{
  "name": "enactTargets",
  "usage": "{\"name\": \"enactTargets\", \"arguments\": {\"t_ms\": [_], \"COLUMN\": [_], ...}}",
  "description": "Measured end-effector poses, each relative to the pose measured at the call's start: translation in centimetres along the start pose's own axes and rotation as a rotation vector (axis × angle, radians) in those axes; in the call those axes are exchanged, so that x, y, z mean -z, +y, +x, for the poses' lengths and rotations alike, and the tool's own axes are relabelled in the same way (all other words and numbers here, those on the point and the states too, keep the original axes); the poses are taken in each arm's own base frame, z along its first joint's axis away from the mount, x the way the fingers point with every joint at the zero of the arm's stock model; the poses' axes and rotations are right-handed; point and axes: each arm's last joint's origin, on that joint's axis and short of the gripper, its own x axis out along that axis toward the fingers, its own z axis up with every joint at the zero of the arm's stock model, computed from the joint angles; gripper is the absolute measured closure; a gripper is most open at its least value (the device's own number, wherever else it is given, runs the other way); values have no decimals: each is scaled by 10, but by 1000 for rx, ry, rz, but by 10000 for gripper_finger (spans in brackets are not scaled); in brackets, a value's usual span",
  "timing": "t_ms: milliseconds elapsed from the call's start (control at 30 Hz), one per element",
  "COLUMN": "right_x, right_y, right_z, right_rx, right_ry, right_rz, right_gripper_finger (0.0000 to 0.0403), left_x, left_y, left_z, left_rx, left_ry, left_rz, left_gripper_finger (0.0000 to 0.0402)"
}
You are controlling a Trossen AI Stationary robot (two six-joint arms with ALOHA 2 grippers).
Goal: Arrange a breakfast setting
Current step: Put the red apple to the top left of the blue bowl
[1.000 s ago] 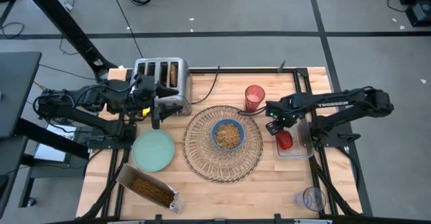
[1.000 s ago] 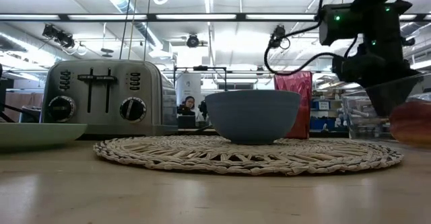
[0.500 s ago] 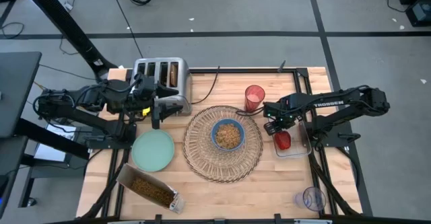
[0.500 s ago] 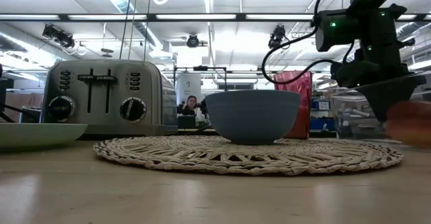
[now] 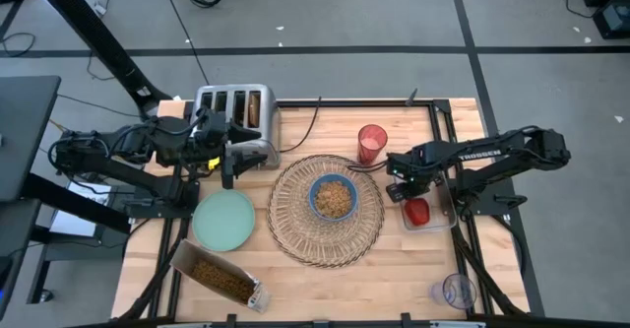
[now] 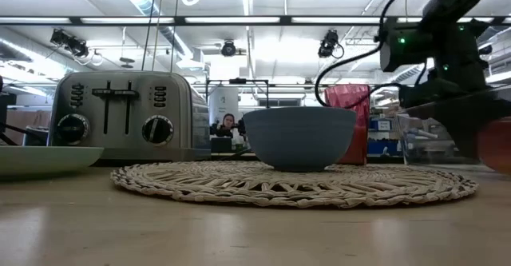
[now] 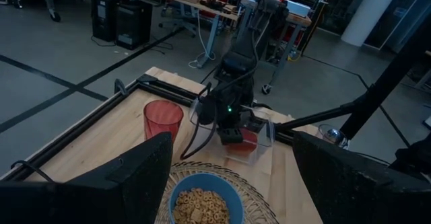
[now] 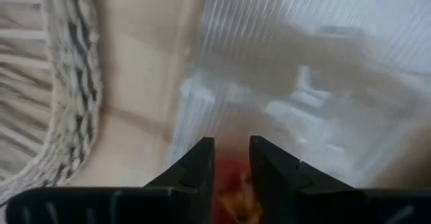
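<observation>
Fruit point(image 8: 232, 183) under right claw point(image 8: 232, 158) in clear tray point(image 5: 438, 215) — wooden table point(image 5: 394, 269), workshop behind.

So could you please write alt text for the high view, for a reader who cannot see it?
From above, the right gripper reaches over a red fruit in a clear tray beside a wicker placemat holding a blue bowl of cereal. The left gripper waits open by the toaster, above a green plate.
</observation>
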Motion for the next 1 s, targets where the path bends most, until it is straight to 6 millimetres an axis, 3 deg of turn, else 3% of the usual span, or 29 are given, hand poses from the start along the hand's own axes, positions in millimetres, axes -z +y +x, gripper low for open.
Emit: {"name": "enactTargets", "arguments": {"t_ms": [267,500,700,1000], "right_x": [3,8,11,9], "right_y": [-2,-6,-10,-11], "right_z": [-11,-25,-29,-23], "right_rx": [-34,-55,-64,23], "right_ry": [-41,-81,-88,-86], "right_rz": [4,-1,30,135], "right_gripper_finger": [340,396,376,299], "left_x": [0,0,0,0], "left_y": [0,0,0,0], "left_z": [0,0,0,0], "left_rx": [0,0,0,0], "left_ry": [0,0,-1,-2], "left_rz": [1,1,0,-1], "left_gripper_finger": [88,88,88,88]}}
